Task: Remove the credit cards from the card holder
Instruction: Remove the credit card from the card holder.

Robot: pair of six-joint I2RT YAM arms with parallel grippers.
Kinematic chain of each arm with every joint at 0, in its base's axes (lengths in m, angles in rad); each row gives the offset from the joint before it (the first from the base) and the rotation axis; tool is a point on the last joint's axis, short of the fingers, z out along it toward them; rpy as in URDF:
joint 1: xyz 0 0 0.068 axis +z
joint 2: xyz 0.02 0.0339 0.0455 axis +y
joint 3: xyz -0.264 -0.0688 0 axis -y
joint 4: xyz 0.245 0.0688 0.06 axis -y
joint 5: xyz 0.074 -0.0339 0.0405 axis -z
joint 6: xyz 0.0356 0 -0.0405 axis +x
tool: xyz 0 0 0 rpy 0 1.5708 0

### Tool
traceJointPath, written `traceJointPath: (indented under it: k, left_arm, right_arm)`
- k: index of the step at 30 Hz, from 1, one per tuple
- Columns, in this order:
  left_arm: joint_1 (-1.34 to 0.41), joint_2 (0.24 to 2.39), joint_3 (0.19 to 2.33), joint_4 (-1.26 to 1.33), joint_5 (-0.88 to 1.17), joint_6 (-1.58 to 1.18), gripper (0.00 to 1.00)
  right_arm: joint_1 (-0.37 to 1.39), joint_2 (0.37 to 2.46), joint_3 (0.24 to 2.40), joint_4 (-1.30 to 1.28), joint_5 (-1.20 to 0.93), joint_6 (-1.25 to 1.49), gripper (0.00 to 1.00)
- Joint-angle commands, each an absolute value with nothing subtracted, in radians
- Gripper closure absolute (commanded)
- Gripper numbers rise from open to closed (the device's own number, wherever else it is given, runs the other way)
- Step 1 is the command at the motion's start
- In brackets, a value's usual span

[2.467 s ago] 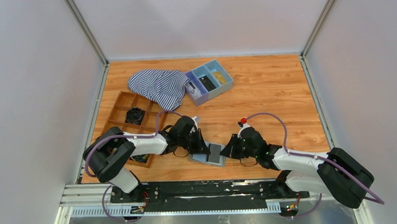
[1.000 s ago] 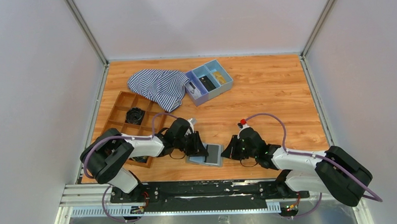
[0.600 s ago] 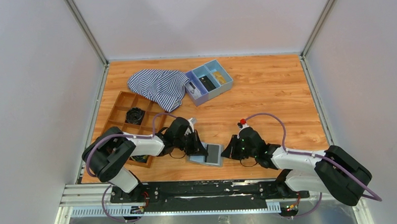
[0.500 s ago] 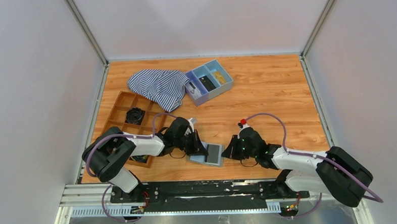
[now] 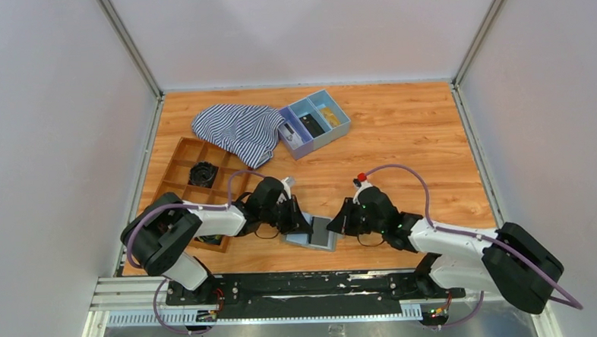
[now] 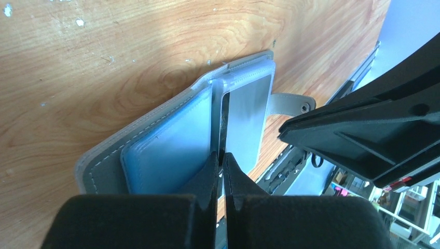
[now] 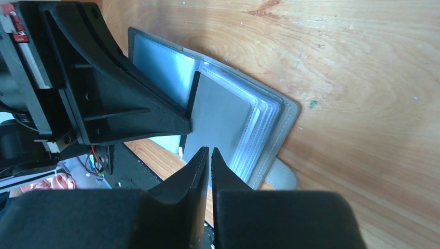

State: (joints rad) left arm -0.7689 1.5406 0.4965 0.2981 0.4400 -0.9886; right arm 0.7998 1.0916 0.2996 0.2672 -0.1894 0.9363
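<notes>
Both grippers are clenched, left gripper [image 6: 220,155] on a thin upright leaf [image 6: 222,122] (card or sleeve, unclear), right gripper [image 7: 209,150] empty, so a pull may drag the whole card holder [image 6: 166,140] along.

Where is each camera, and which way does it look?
Top external: high behind the arms, looking down at the wooden table; both arms show.
Left wrist: on the left arm, looking past the black left fingers at the open grey bifold card holder.
Right wrist: on the right arm, facing that holder oppositely; the right fingers show.
Shared: all see the holder.
</notes>
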Motion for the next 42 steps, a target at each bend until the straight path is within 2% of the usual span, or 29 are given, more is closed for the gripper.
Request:
traceJointPath:
  k: [1,14,22,42]
  left_arm:
    - [-0.765,1.514,0.486,0.311,0.425,-0.99,1.0]
    - [-0.763,1.501,0.478,0.313,0.433,-0.977,1.0]
    - [-0.75,1.479,0.443,0.316,0.431,-0.98,1.0]
    - [-0.714,1.411,0.387,0.318,0.449,-0.978,1.0]
  right_arm:
    - [0.825,1.157,0.327,0.316,-0.202,0.917,0.91]
    - [0.825,1.193,0.208,0.287,-0.092,1.009,0.92]
    - [0.825,1.142,0.201,0.24,-0.068,0.997,0.92]
    - [0.822,1.168,0.181,0.19,-0.037,1.01,0.92]
